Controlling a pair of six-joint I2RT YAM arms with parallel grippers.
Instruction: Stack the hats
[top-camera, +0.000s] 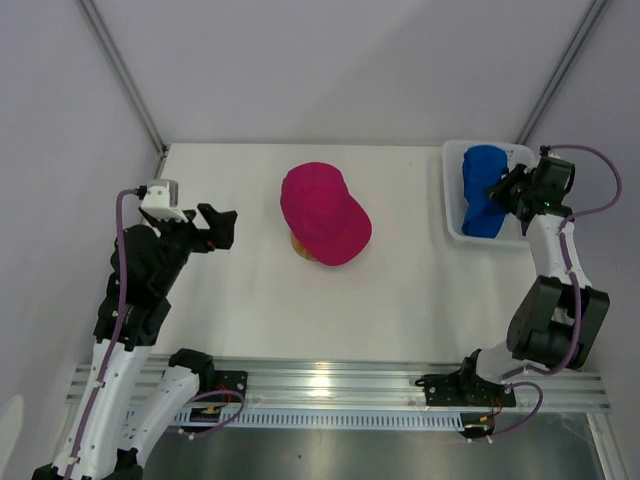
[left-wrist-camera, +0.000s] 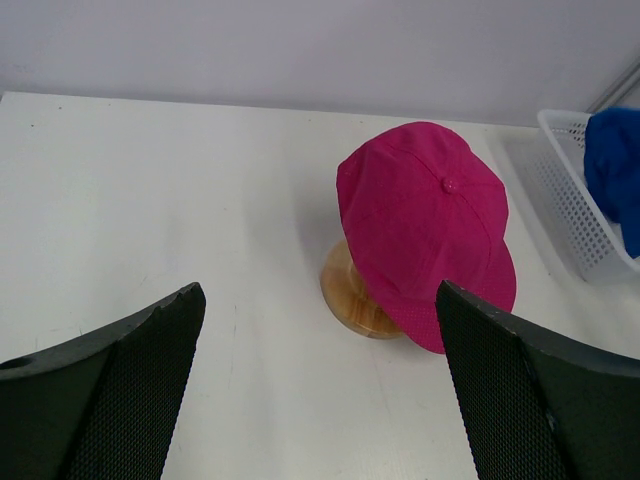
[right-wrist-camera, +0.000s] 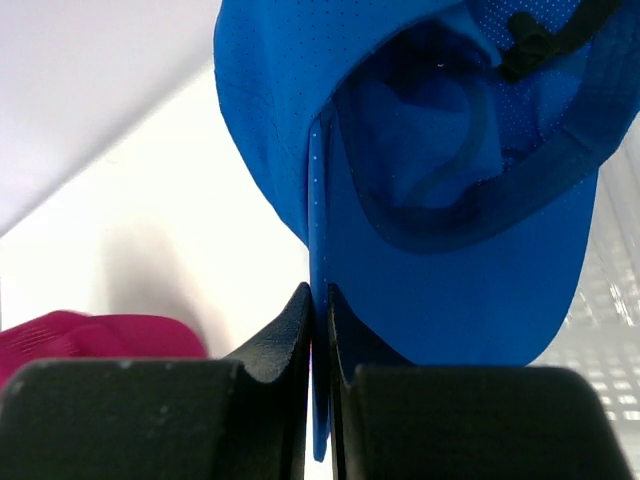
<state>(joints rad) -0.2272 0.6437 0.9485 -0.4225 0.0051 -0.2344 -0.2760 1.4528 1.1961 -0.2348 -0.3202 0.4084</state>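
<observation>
A magenta-pink hat (top-camera: 324, 213) (left-wrist-camera: 425, 229) sits on the wooden stand (left-wrist-camera: 352, 292) in the middle of the table. A royal blue hat (top-camera: 482, 189) (right-wrist-camera: 420, 170) hangs over the white mesh basket (top-camera: 452, 205), its inside facing the right wrist camera. My right gripper (top-camera: 500, 190) (right-wrist-camera: 320, 300) is shut on the edge of that blue hat's brim, the thin blue edge pinched between both fingers. My left gripper (top-camera: 220, 229) (left-wrist-camera: 320, 300) stands wide open above the table left of the pink hat, with nothing between its fingers (left-wrist-camera: 150, 330).
The basket (left-wrist-camera: 570, 200) stands at the back right near the table's edge. White walls close in the table at the back and sides. The arms' bases sit on a metal rail (top-camera: 330, 385) along the near edge.
</observation>
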